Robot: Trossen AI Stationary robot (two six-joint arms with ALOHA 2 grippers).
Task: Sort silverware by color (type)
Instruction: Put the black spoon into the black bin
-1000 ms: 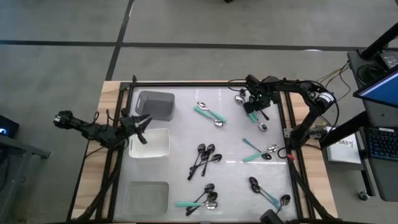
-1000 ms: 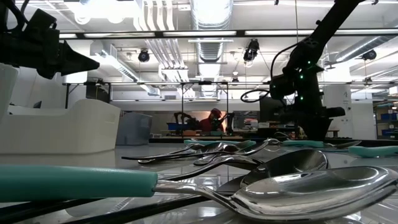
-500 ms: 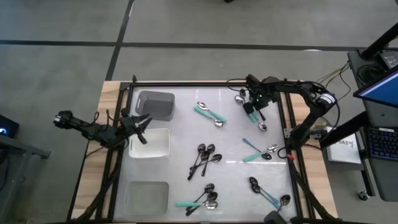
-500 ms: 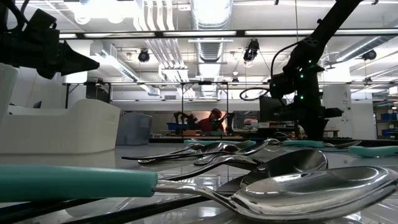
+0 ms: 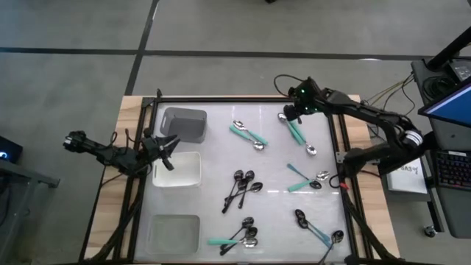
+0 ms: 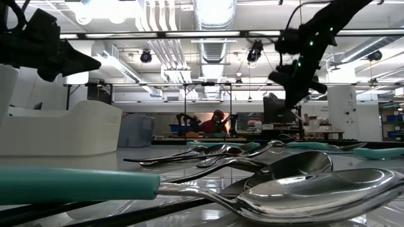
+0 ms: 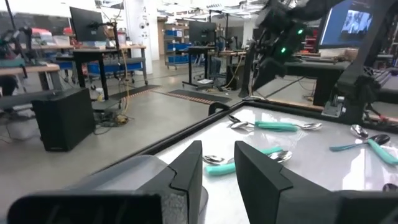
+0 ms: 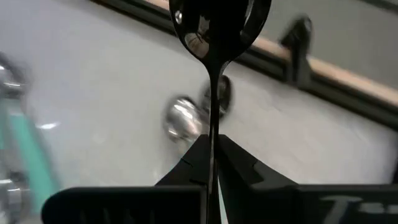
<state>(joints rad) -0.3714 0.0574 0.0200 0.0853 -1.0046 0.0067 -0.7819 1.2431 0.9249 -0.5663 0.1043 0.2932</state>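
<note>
At the left edge of the table [image 5: 221,158], the left gripper [image 5: 168,147] hangs above the back rim of the white bin [image 5: 177,169], its two fingers [image 7: 186,177] a narrow gap apart with nothing between them. Just beyond it sits the grey bin [image 5: 184,124], and toward the front corner the clear bin [image 5: 174,232].

The spoons lie scattered over the middle and right of the table. Two silver-bowled spoons with teal handles lie near the back centre. A bunch of black spoons [image 5: 243,188] sits in the middle, and a mixed cluster with one teal handle [image 5: 237,235] lies at the front edge. Farther right, a teal-handled pair [image 5: 305,180] lies crossed, another teal-handled pair lies together near the back corner, and three more spoons [image 5: 316,232] lie near the front right corner.

The right gripper [image 5: 300,103] is raised above the table's back right corner. In the right wrist view its fingers are pinched tight on the thin handle of a black spoon [image 8: 214,37], which stands straight out past the fingertips with its glossy bowl at the far end. Below that held spoon, a silver bowl [image 8: 182,118] lies on the table surface.
</note>
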